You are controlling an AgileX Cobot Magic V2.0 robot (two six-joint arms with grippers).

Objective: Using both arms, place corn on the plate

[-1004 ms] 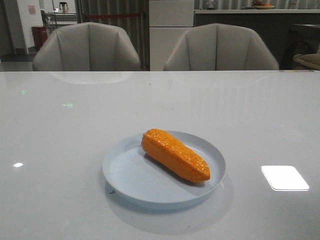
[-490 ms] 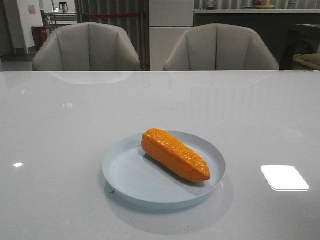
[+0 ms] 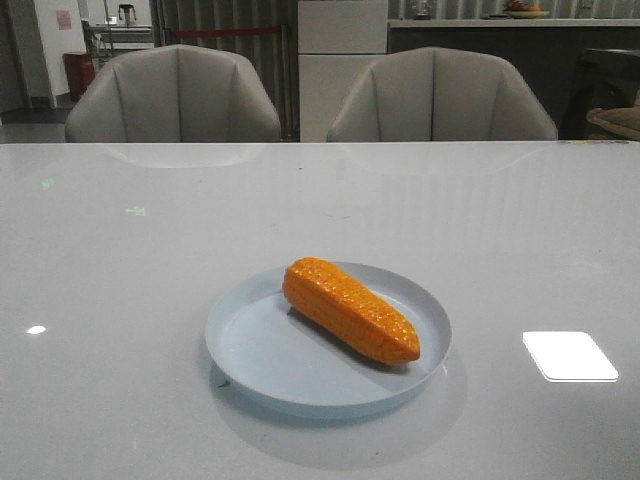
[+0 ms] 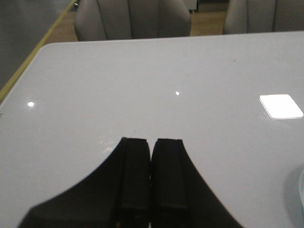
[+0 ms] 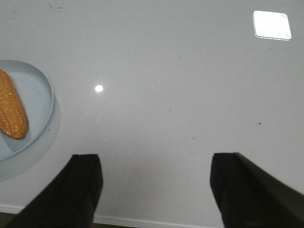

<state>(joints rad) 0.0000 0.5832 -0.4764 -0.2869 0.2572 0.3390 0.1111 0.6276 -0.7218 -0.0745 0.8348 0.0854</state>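
The orange corn point(image 3: 350, 309) lies diagonally on the pale blue plate point(image 3: 260, 350) near the table's front centre. In the right wrist view the corn point(image 5: 11, 109) and the plate point(image 5: 43, 102) show at the picture's edge, well apart from my right gripper point(image 5: 156, 164), which stands open over bare table near the front edge. My left gripper point(image 4: 151, 142) is shut with its two black fingers pressed together and nothing between them, over bare table; a sliver of the plate point(image 4: 301, 190) shows at that view's edge. Neither gripper appears in the front view.
Two grey chairs point(image 3: 175, 95) point(image 3: 440, 95) stand behind the table's far edge. Bright light reflections sit on the glossy white tabletop point(image 3: 569, 355). The table's front edge point(image 5: 142, 222) runs just under the right gripper.
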